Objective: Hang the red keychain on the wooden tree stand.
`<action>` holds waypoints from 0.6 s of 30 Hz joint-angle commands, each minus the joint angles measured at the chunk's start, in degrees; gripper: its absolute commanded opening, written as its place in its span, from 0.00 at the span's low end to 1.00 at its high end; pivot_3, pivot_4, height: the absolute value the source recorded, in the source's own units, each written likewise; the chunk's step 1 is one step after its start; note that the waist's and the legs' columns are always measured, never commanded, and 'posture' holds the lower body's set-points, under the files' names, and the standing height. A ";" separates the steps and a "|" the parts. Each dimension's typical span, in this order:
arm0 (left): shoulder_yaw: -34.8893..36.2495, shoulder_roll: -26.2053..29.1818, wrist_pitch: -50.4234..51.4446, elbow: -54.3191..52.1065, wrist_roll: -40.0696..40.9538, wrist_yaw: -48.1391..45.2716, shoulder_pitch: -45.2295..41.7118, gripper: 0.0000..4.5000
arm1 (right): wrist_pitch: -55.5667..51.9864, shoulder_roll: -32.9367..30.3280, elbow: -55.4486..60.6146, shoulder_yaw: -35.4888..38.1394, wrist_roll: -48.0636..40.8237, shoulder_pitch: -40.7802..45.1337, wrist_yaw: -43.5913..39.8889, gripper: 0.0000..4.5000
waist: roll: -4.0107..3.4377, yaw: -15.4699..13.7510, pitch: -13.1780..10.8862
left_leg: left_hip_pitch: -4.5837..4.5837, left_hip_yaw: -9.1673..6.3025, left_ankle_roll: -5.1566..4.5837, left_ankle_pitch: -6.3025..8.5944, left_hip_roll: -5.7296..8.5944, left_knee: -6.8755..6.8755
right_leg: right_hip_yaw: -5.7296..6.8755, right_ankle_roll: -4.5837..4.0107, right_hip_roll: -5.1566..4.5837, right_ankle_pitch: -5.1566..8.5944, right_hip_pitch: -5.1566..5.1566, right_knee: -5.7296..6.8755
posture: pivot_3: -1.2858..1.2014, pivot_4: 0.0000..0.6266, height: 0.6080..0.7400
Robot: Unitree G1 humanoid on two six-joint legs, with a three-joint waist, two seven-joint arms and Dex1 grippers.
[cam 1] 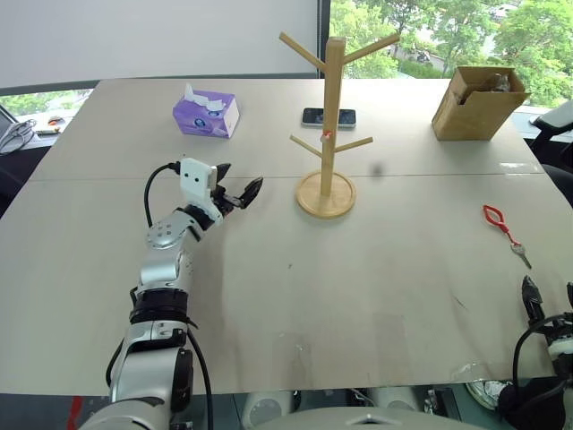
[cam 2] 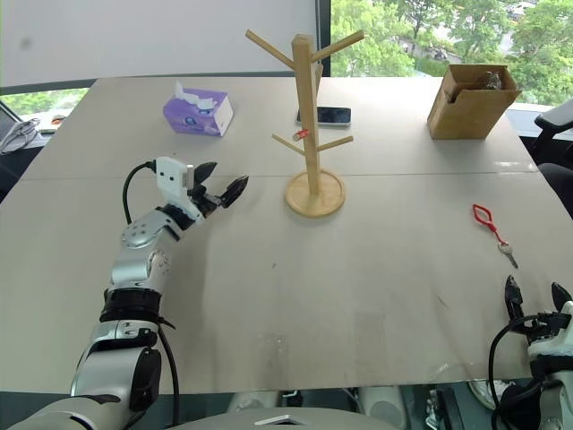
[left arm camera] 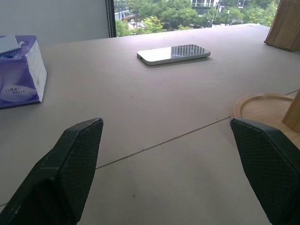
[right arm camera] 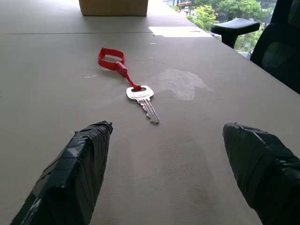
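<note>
The red keychain, a red loop with a silver key, lies flat on the table at the right. My right gripper is open near the table's front right edge, a short way in front of the key, with nothing between its fingers. The wooden tree stand stands upright on its round base in the middle of the table. My left gripper hovers open left of that base, pointing toward the phone, and holds nothing.
A purple tissue box sits at the back left. A phone lies behind the stand. A tan cardboard box stands at the back right. A black chair is off the table's right side.
</note>
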State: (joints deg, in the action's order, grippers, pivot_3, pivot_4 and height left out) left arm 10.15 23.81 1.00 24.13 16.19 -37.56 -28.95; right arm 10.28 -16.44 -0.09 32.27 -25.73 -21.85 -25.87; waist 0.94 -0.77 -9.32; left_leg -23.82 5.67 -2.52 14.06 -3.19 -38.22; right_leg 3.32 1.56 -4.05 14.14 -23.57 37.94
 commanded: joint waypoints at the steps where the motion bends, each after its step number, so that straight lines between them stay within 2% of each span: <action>1: -0.14 0.41 -0.67 -3.12 -0.05 -0.11 0.22 1.00 | 0.87 -0.42 0.52 0.88 -0.48 -0.22 -0.16 0.90 | 0.00 0.00 0.00 | 0.00 0.00 0.00 0.00 0.00 0.00 | 0.00 0.00 0.00 0.00 0.00 0.00 | 0.52 0.24 1.00; 18: 0.54 0.08 -0.12 -6.50 3.39 -4.51 1.44 1.00 | 0.65 -1.40 -1.08 0.49 -0.35 1.80 -1.23 0.90 | -0.01 0.03 0.01 | 0.01 0.01 0.01 -0.01 0.00 -0.03 | -0.01 0.00 0.00 0.00 0.01 0.02 | 0.52 0.24 1.00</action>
State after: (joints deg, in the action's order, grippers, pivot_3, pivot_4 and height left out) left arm 10.22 23.76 0.87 20.97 17.92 -41.01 -27.75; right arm 10.26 -16.92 -1.37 32.20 -25.65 -20.03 -26.59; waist 0.93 -0.74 -9.32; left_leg -23.81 5.69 -2.51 14.05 -3.19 -38.25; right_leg 3.30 1.56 -4.05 14.14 -23.56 37.96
